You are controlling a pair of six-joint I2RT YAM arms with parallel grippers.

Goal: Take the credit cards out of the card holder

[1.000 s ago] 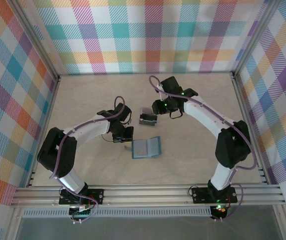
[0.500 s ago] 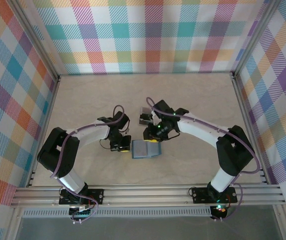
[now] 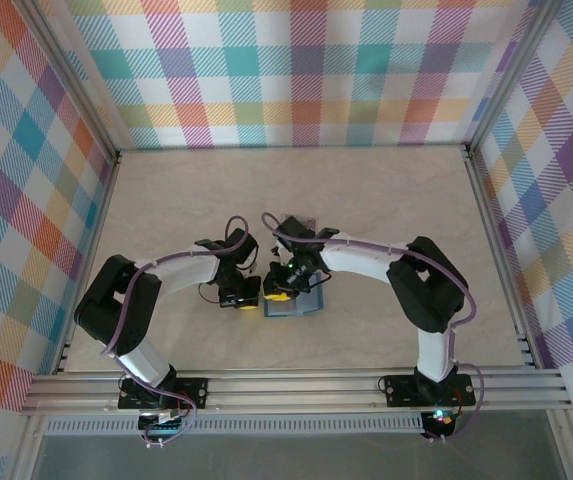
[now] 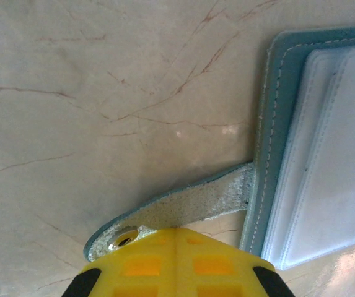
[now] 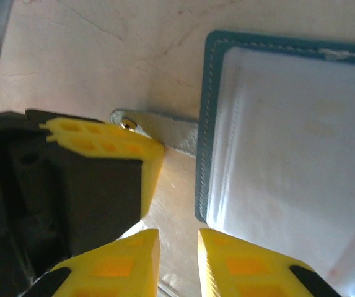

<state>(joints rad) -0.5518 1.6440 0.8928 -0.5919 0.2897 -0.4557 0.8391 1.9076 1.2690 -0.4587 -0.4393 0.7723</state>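
Note:
The card holder (image 3: 307,306) lies open on the table, teal-edged (image 4: 275,124) with pale slotted panels facing up (image 5: 289,154). Its strap (image 4: 189,207) with the metal snap sticks out to the left. My left gripper (image 4: 174,231) is shut, and its yellow tips rest on the snap end of that strap (image 5: 158,127). It sits just left of the holder (image 3: 248,299). My right gripper (image 5: 178,247) is open by a narrow gap over the holder's left edge (image 3: 280,291), bare table between its fingers. The credit cards are hidden.
Pale marbled tabletop (image 3: 386,200) surrounds the holder, with plaid walls on three sides. My right arm (image 3: 366,262) arches across the middle of the table. The metal frame rail (image 3: 296,385) runs along the near edge.
My right arm swung from the back of the table down to the holder's left edge, its jaws narrowing. My left gripper shifted nearer, onto the strap.

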